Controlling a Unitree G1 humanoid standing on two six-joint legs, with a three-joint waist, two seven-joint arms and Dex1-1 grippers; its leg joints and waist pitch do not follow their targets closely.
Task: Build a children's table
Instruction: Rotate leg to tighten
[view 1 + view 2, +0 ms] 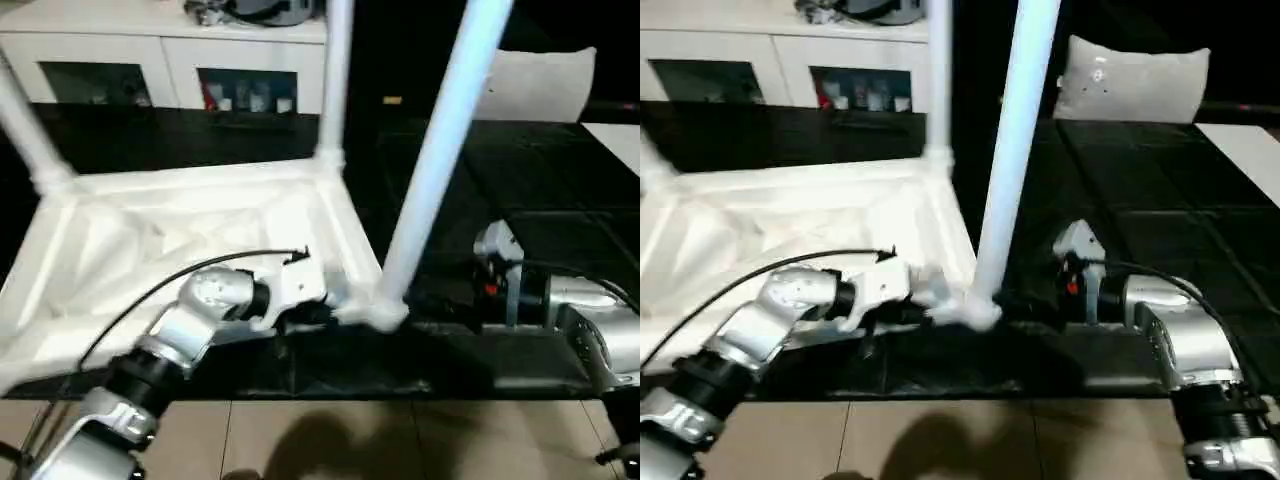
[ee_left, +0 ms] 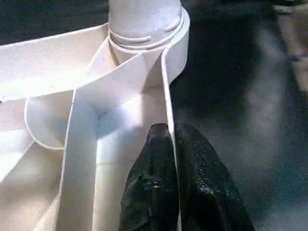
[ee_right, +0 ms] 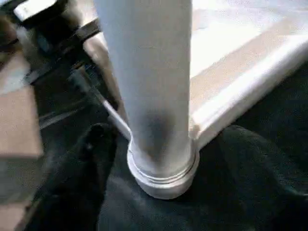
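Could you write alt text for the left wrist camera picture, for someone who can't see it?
The robot's left hand has its two black fingers shut on the thin white rim of the upturned table top. Just beyond, a round white leg stands in the corner socket, with the black-covered work table beside it.

table top point(image 1: 150, 240) upside down; three legs point(image 1: 440, 150) standing | left gripper point(image 1: 318, 305) at near rim

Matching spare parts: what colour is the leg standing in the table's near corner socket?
White, like the tabletop; the leg shows best in the right wrist view.
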